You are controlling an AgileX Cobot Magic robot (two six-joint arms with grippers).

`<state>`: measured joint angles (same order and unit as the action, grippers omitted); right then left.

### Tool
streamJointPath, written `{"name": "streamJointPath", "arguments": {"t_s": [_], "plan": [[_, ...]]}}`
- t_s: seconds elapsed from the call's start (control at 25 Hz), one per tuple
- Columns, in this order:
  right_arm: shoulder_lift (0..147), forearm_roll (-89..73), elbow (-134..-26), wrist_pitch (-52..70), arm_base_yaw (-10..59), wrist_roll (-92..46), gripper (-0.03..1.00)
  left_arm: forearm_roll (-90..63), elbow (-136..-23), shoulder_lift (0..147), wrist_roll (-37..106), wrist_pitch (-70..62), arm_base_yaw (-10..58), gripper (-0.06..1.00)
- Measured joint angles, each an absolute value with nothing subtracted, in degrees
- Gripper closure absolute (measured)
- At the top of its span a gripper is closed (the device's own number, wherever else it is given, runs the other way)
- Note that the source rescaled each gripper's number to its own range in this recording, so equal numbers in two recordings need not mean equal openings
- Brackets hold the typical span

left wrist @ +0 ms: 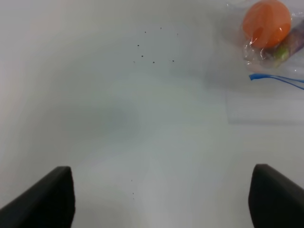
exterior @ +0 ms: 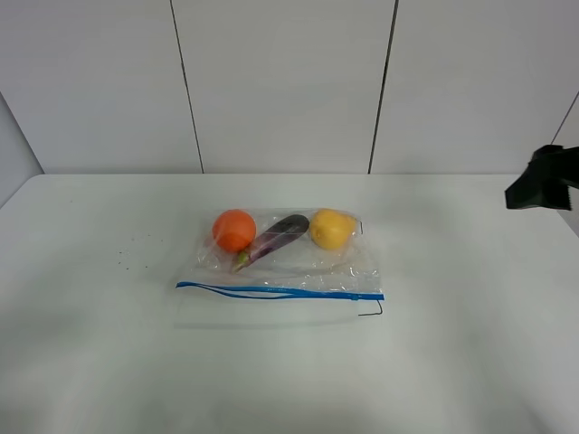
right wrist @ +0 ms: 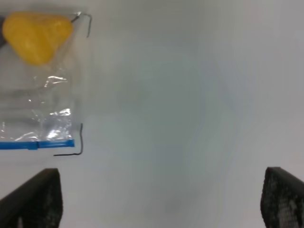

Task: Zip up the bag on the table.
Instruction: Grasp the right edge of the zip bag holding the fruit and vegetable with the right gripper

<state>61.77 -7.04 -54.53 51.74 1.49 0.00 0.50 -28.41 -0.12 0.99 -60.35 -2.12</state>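
Bag of produce lying flat in the middle of the table, both claws released and apart from it.

An orange, a purple eggplant and a yellow pear sit in a row along the far side of the clear bag. The blue zipper strip runs along its near edge, the two tracks parted toward the left end and joined at the right. The left gripper hangs over bare tabletop left of the bag, fingers spread wide. The right gripper, equally spread, hangs to the bag's right near a thin black corner mark.
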Motion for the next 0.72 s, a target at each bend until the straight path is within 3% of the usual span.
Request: {"name": "streamJointPath", "arguments": {"t_s": [0.52, 0.72], "plan": [[88.37, -37.91, -56.62, 44.5, 1.49, -24.51, 0.06, 0.5, -28.41, -0.12, 0.99, -60.35, -2.12, -0.06], [97.32, -47.82, -57.75, 45.18, 0.47, -33.04, 0.12, 0.5, -28.41, -0.12, 0.99, -60.35, -2.12, -0.06]]}}
